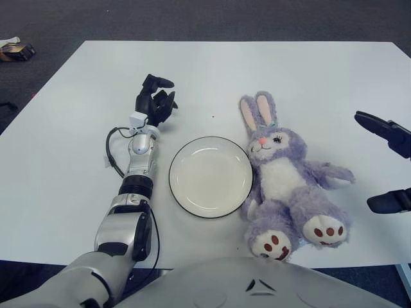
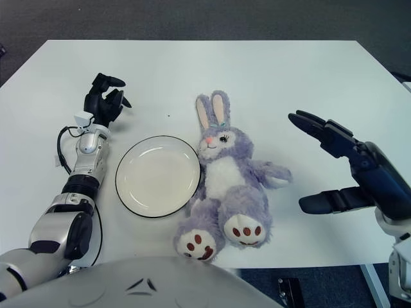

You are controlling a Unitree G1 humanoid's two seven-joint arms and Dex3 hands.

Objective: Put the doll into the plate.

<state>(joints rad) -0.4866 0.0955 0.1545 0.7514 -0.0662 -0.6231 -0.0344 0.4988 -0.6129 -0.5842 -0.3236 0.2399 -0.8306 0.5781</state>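
A purple plush rabbit doll (image 1: 288, 184) lies on its back on the white table, ears toward the far side, feet toward me. Its left flank touches the rim of an empty white plate (image 1: 210, 177) with a dark edge. My right hand (image 2: 324, 163) hovers to the right of the doll, apart from it, fingers spread wide and holding nothing. My left hand (image 1: 154, 101) shows to the upper left of the plate, fingers curled, with nothing in it.
The white table (image 1: 276, 70) stretches behind the doll and plate, its front edge close to my body. A small dark object (image 1: 18, 51) lies on the grey floor beyond the table's far left corner.
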